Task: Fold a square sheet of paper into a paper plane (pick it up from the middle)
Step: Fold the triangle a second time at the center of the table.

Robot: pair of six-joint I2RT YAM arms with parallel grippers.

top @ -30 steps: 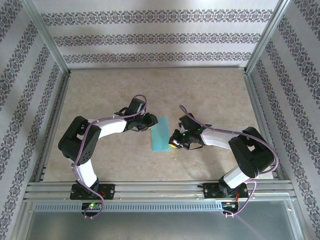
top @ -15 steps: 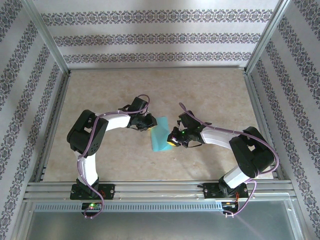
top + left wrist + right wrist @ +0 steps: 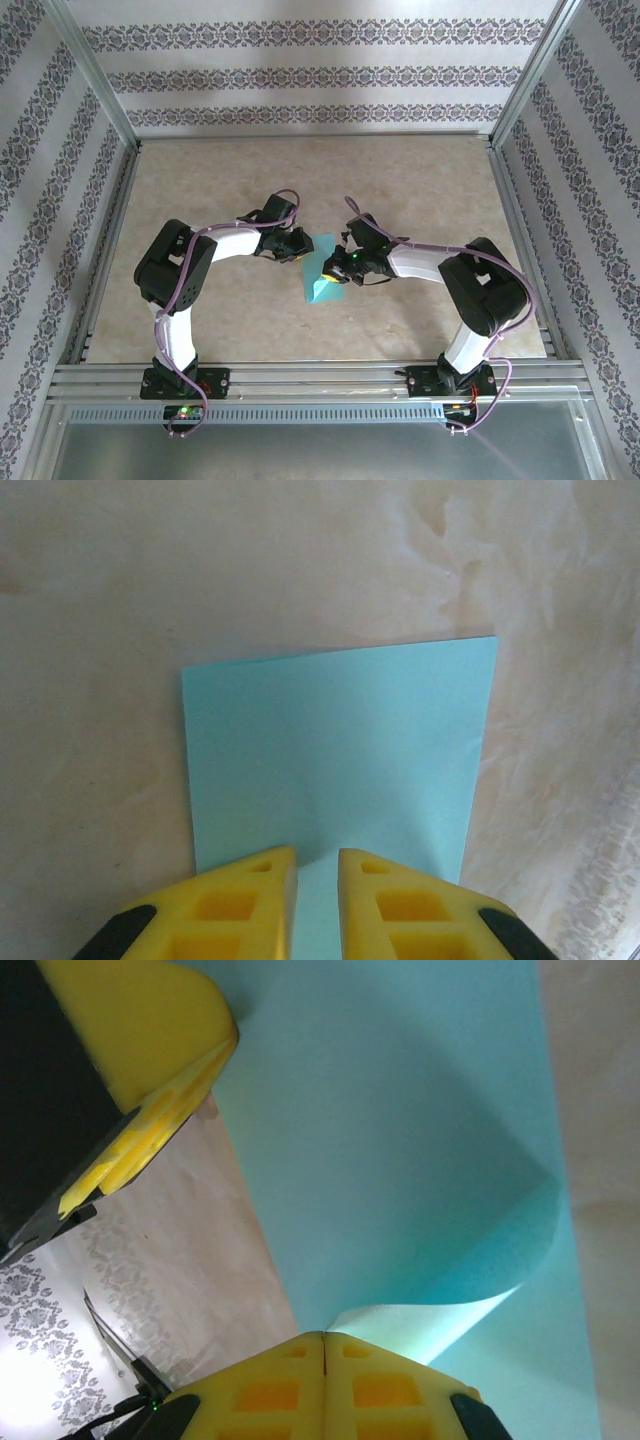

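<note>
Pinching curled corner of light-blue paper (image 3: pixel 340 740) in closed right gripper (image 3: pixel 323 1340) mid-surface; poising narrowly parted left gripper (image 3: pixel 317 858) at its edge.

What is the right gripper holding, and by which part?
The right gripper pinches the light-blue folded paper by one curled-up corner.

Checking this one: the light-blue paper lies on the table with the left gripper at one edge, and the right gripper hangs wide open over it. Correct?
No. The right gripper is shut, pinching a curled-up flap of the light-blue paper, as the right wrist view shows. The rest holds: the paper lies on the table with the left gripper at one edge.
</note>
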